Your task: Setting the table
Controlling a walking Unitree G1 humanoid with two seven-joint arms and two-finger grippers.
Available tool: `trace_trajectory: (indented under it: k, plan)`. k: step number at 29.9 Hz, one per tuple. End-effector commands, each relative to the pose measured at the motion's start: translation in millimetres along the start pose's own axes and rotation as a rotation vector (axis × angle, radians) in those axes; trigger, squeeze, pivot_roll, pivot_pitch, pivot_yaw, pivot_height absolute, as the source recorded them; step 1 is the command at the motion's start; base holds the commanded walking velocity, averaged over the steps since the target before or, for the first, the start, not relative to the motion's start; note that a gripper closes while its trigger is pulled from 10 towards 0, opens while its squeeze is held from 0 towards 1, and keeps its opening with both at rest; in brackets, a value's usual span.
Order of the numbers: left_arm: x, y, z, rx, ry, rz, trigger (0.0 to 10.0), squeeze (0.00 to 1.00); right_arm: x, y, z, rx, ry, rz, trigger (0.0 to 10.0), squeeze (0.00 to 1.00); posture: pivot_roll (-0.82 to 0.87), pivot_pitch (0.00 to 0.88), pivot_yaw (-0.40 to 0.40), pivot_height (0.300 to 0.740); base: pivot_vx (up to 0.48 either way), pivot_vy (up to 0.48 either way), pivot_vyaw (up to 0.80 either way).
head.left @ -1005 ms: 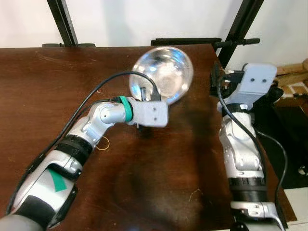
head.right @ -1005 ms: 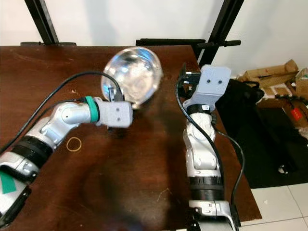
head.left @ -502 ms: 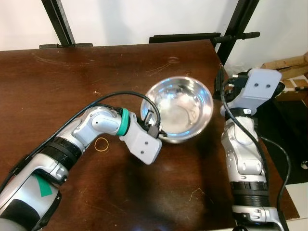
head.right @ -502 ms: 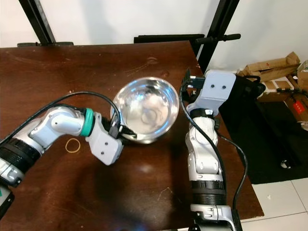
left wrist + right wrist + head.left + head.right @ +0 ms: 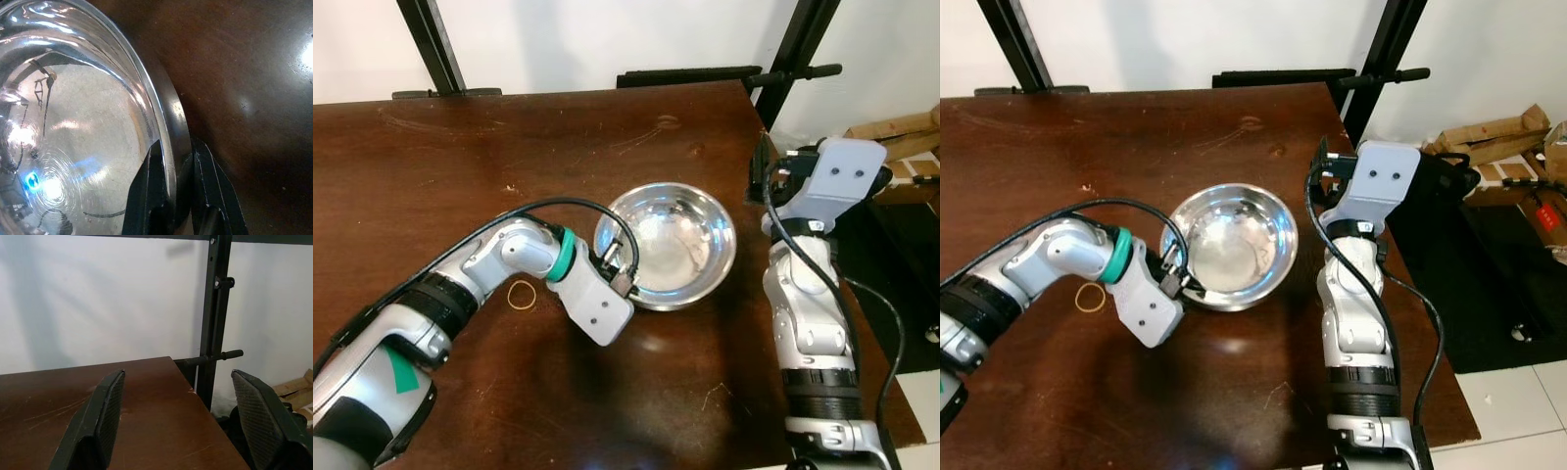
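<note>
A shiny steel bowl (image 5: 675,243) rests upright on the dark wooden table (image 5: 431,166), right of its middle. My left gripper (image 5: 616,278) is shut on the bowl's near-left rim; in the left wrist view one black finger (image 5: 149,196) lies inside the bowl (image 5: 73,127) and the other outside. My right gripper (image 5: 178,418) is raised at the table's right edge, open and holding nothing, pointing toward the far wall.
A rubber band (image 5: 521,293) lies on the table to the left of the bowl. A black metal frame (image 5: 798,59) stands behind the table's far right corner. Cardboard and a dark mat (image 5: 1489,245) lie on the floor to the right.
The bowl, held tilted and high near the far edge one second ago, has been turned upright and lowered onto the table. The head view also shifted slightly. The right arm stayed put.
</note>
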State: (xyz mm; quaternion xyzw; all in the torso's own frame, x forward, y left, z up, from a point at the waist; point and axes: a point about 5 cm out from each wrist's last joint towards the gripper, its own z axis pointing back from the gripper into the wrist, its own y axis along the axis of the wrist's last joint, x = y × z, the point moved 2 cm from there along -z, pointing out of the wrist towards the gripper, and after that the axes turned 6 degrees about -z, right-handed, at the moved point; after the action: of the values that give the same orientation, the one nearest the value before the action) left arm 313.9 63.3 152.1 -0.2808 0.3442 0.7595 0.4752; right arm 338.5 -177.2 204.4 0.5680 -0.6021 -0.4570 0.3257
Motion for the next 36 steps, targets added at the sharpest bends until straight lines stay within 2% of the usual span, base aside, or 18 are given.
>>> trace_trajectory:
  k: [1,5,13,14,15,16,17,18,23,25,26,27,29,31,32,34,35,36]
  plan:
    - [-0.5,-0.2,-1.1,-0.007,-0.026,-0.027,10.0,1.00,3.7,-1.9,1.4,-0.008,-0.015,0.002,10.0,0.00,0.04,0.043,0.069,0.740,0.000,0.000,0.00]
    - [-6.7,-2.7,-2.0,-0.022,0.010,-0.028,10.0,1.00,3.8,-0.9,0.7,-0.004,-0.014,0.002,10.0,0.00,0.04,0.036,0.065,0.740,0.000,0.000,0.00]
    - [-16.7,-4.6,9.1,-0.040,0.075,-0.040,10.0,1.00,6.2,1.9,-0.1,0.002,0.004,0.015,10.0,0.00,0.05,0.024,0.053,0.740,0.000,0.000,0.00]
    - [-18.7,-4.3,16.5,-0.036,0.094,-0.017,10.0,0.67,7.9,4.5,0.6,0.005,0.016,0.023,10.0,0.00,0.05,0.023,0.052,0.740,0.000,0.000,0.00]
    - [-19.6,-3.7,24.2,-0.030,0.108,0.006,10.0,0.00,9.6,7.2,2.0,0.010,0.032,0.035,10.0,0.00,0.04,0.024,0.051,0.740,0.000,0.000,0.00]
    - [-19.7,-3.0,31.9,-0.022,0.121,0.034,10.0,0.00,11.5,9.5,3.9,0.013,0.045,0.048,10.0,0.00,0.04,0.025,0.051,0.740,0.000,0.000,0.00]
    - [-19.7,-3.0,31.9,-0.022,0.121,0.034,10.0,0.00,11.5,9.5,3.9,0.013,0.045,0.048,10.0,0.00,0.04,0.025,0.051,0.740,0.000,0.000,0.00]
    - [-16.8,0.7,51.1,0.000,0.142,0.112,10.0,0.00,16.1,13.9,10.3,0.013,0.076,0.072,10.0,0.00,0.04,0.026,0.050,0.740,0.000,0.000,0.00]
    - [-12.9,4.7,66.1,0.018,0.161,0.176,10.0,0.00,18.0,17.6,17.5,0.009,0.112,0.089,10.0,0.00,0.04,0.028,0.049,0.740,0.000,0.000,0.00]
    - [-12.2,7.1,87.5,0.021,0.256,0.281,10.0,0.00,19.0,25.2,30.6,0.003,0.160,0.094,10.0,0.00,0.04,0.026,0.050,0.740,0.000,0.000,0.00]
    - [-12.2,7.1,87.5,0.021,0.256,0.281,10.0,0.00,19.0,25.2,30.6,0.003,0.160,0.094,10.0,0.00,0.04,0.026,0.050,0.740,0.000,0.000,0.00]
    - [-14.5,5.8,99.0,0.018,0.340,0.355,10.0,0.00,23.7,29.8,36.9,0.003,0.152,0.098,10.0,0.00,0.04,0.024,0.052,0.740,0.000,0.000,0.00]
    - [-14.5,5.8,99.0,0.018,0.340,0.355,10.0,0.00,23.7,29.8,36.9,0.003,0.152,0.098,10.0,0.00,0.04,0.024,0.052,0.740,0.000,0.000,0.00]
    - [-22.0,-4.0,118.6,0.011,0.615,0.540,10.0,0.00,43.8,37.5,46.0,0.015,0.023,0.101,10.0,0.00,0.03,0.023,0.060,0.740,0.000,0.000,0.00]
    - [-22.0,-4.0,118.6,0.011,0.615,0.540,10.0,0.00,43.8,37.5,46.0,0.015,0.023,0.101,10.0,0.00,0.03,0.023,0.060,0.740,0.000,0.000,0.00]
    - [-19.6,-18.0,124.1,-0.009,0.961,0.780,10.0,0.00,54.7,38.6,52.9,0.020,-0.105,0.067,10.0,0.00,0.02,0.023,0.064,0.740,0.000,0.000,0.00]
    - [-19.6,-18.0,124.1,-0.009,0.961,0.780,10.0,0.00,54.7,38.6,52.9,0.020,-0.105,0.067,10.0,0.00,0.02,0.023,0.064,0.740,0.000,0.000,0.00]
    - [-4.3,-28.1,114.5,-0.074,1.183,0.957,10.0,0.00,46.9,34.5,54.0,0.009,-0.117,0.036,10.0,0.00,0.02,0.019,0.056,0.740,0.000,0.000,0.00]
